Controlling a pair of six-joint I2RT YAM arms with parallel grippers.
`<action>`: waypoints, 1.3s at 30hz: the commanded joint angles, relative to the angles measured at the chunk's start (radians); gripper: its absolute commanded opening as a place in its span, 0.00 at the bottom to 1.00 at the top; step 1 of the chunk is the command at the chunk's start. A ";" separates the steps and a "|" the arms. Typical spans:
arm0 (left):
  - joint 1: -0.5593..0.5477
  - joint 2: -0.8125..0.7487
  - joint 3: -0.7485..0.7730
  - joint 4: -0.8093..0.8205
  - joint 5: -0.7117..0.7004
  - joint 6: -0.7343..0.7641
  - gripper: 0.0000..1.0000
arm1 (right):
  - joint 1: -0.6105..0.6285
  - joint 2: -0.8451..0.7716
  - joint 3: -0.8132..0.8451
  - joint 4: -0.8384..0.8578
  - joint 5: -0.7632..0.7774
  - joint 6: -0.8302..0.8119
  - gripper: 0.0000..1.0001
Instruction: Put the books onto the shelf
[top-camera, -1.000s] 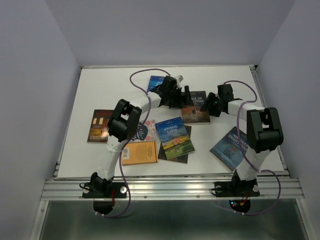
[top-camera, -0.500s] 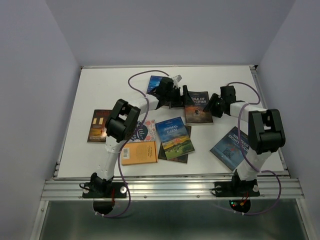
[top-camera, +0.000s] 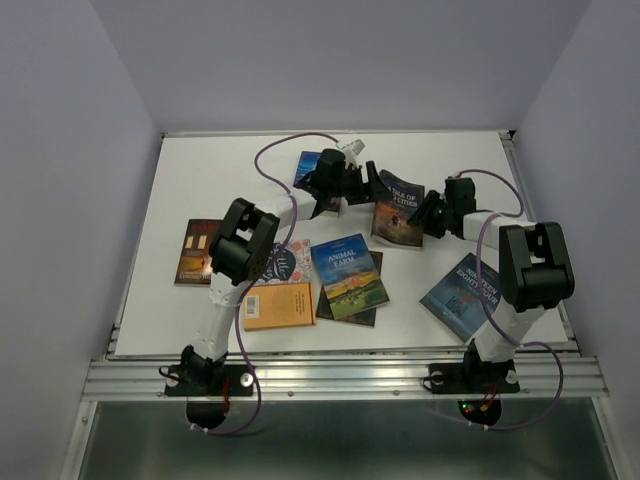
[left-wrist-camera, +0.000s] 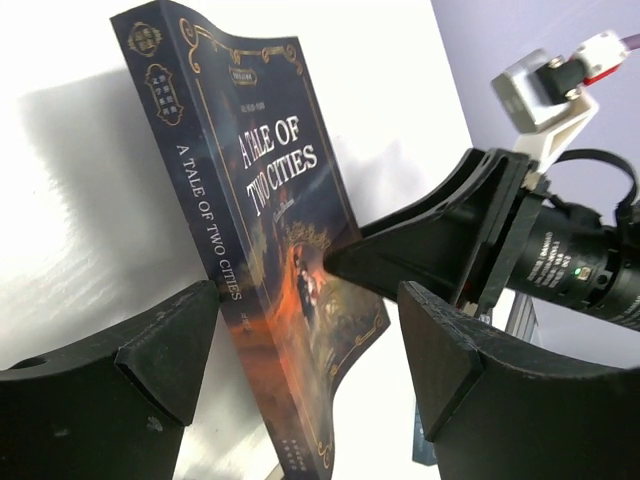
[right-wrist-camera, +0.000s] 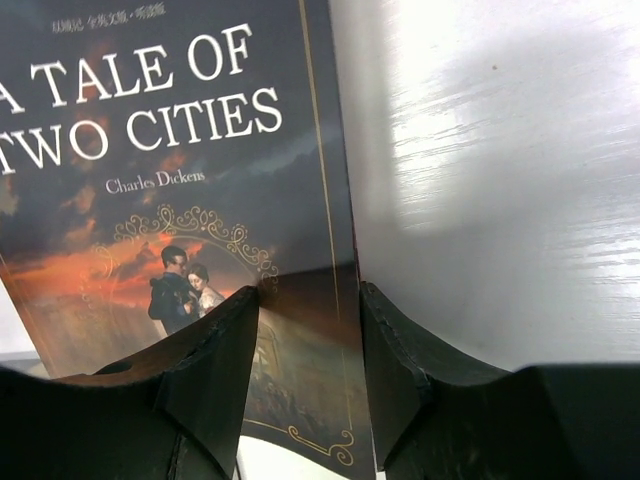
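Book (left-wrist-camera: 265, 170) stands tilted between fingers (left-wrist-camera: 160, 360) of left end effector (left-wrist-camera: 305, 330).

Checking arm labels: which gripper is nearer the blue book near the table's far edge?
Left. The left gripper is just right of the blue book, straddling A Tale of Two Cities; the right gripper is on that book's other side, farther right.

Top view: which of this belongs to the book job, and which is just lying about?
Job:
- Tale of Two Cities, tilted up, left claw around it, right claw at its cover
- Animal Farm
- dark book under it
- orange book
- brown book
- floral book
- back blue book
- right blue book
No shelf in view.

Just there:
- purple cables
- rail
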 joint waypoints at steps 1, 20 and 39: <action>-0.123 0.003 0.043 0.089 0.236 -0.051 0.80 | 0.065 0.040 -0.034 0.087 -0.269 0.077 0.49; -0.144 0.143 0.147 -0.328 0.259 0.211 0.72 | 0.034 -0.008 -0.080 0.196 -0.318 0.087 0.51; -0.207 -0.018 -0.169 0.023 0.572 0.048 0.61 | 0.034 0.064 -0.066 0.234 -0.327 0.096 0.44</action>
